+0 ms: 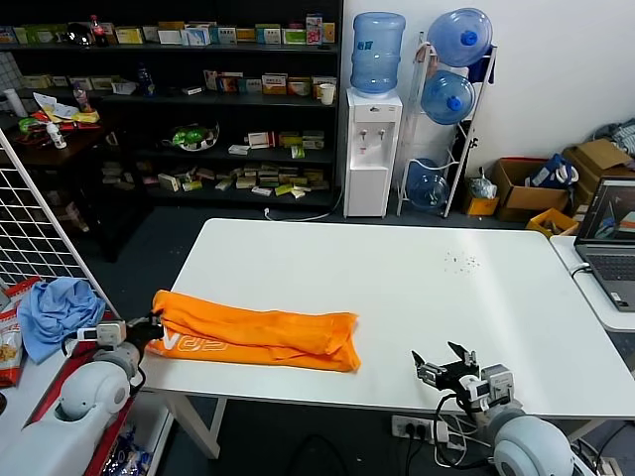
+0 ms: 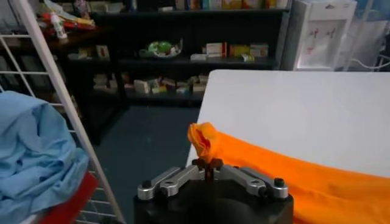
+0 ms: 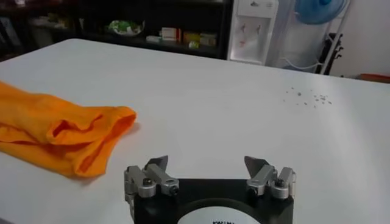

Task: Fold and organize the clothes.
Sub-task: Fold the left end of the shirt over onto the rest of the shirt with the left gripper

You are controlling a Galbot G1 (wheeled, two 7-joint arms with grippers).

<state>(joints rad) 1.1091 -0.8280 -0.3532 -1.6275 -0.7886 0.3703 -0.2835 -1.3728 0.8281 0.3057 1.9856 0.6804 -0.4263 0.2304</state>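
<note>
The orange T-shirt lies folded into a long band along the front left of the white table, with white lettering showing near its left end. My left gripper is at the shirt's left end, shut on a pinch of orange fabric at the table's left edge. My right gripper is open and empty above the table's front edge, to the right of the shirt's right end and apart from it.
A light blue cloth lies on a red stand left of the table, by a white wire rack. A laptop sits on a side table at the right. Shelves and a water dispenser stand behind.
</note>
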